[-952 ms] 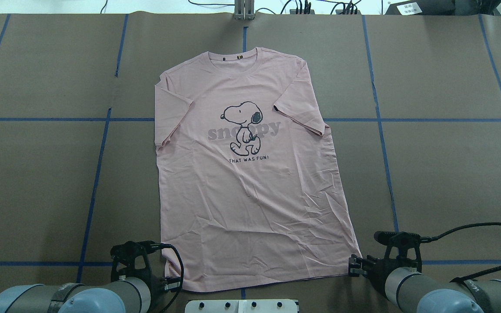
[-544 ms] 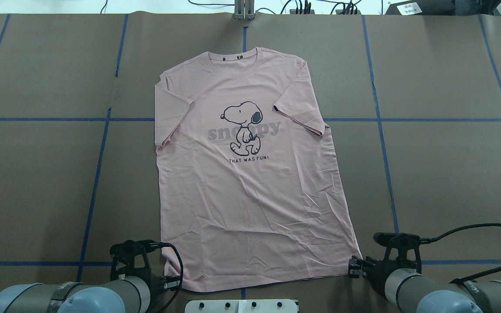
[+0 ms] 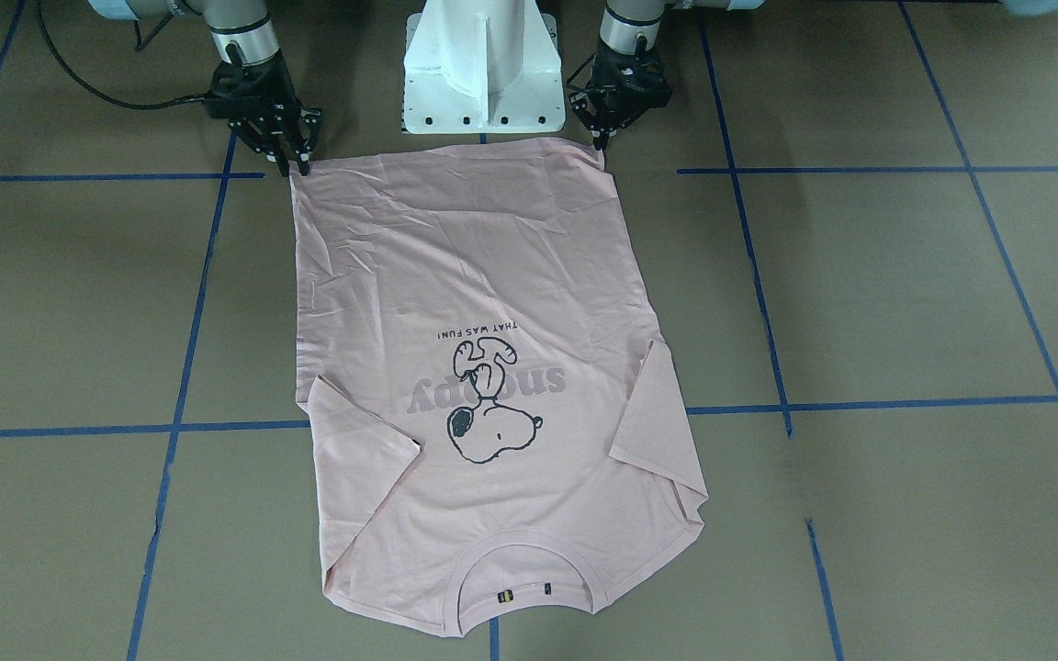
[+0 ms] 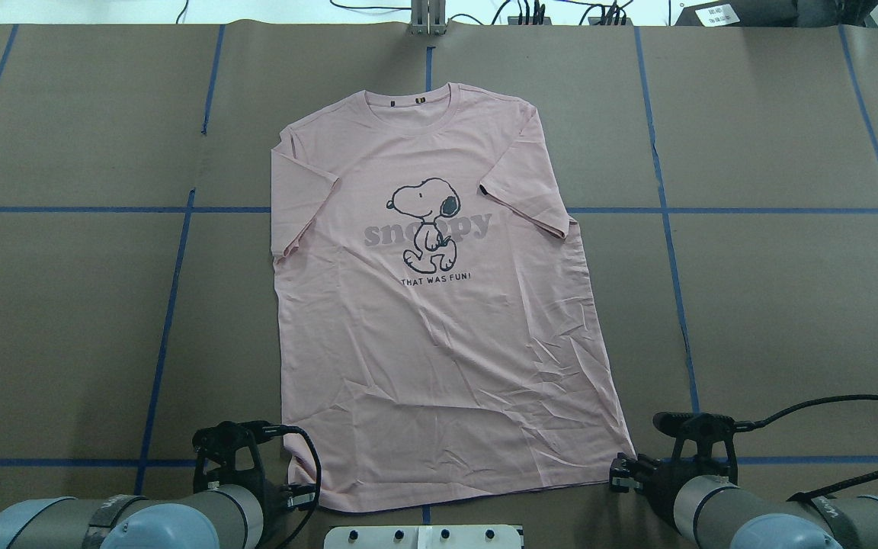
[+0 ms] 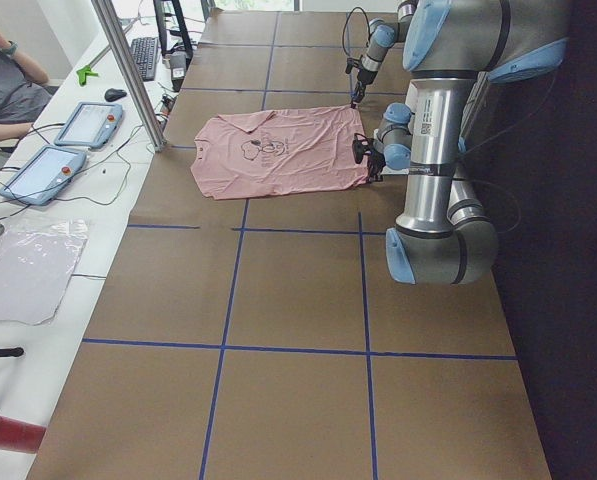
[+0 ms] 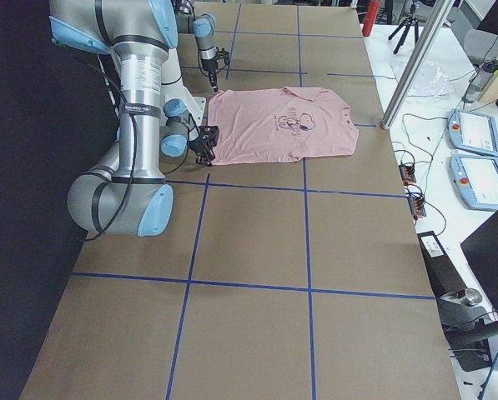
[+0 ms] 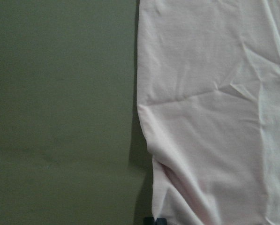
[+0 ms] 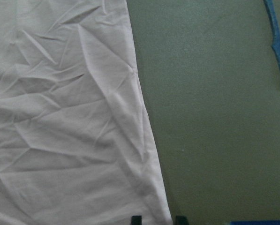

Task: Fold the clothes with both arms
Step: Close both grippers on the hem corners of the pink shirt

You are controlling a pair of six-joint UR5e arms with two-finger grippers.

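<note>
My left gripper (image 3: 602,143) sits at the T-shirt's (image 4: 439,343) left hem corner, with its fingers drawn together and pinching the cloth there. The T-shirt lies flat and print-up on the brown table (image 4: 65,320), both sleeves lying in over its body and its collar at the far end. At the T-shirt's right hem corner, my right gripper (image 3: 294,163) has its fingers apart, straddling the edge.
</note>
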